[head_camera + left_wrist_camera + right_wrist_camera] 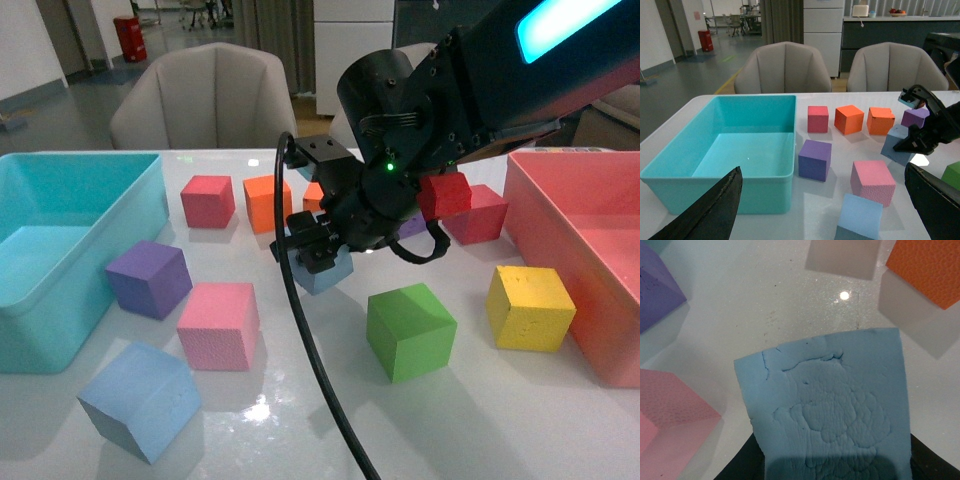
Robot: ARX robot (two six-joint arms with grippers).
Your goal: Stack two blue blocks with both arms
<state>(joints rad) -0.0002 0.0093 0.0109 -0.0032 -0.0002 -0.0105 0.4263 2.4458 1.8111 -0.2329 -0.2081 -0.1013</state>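
My right gripper [318, 252] pinches one blue block [328, 274] near table centre. The other blue block [140, 400] sits front-left, just by the pink cube [218, 325] — left gripper [822, 169] is spread wide.

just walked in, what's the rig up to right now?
The right gripper is shut on one blue block mid-table, and the block sits tilted in its grip. The second blue block lies untouched at the near left, by the front corner of the turquoise bin. The left arm's fingers are spread open and hold nothing. No stack yet.
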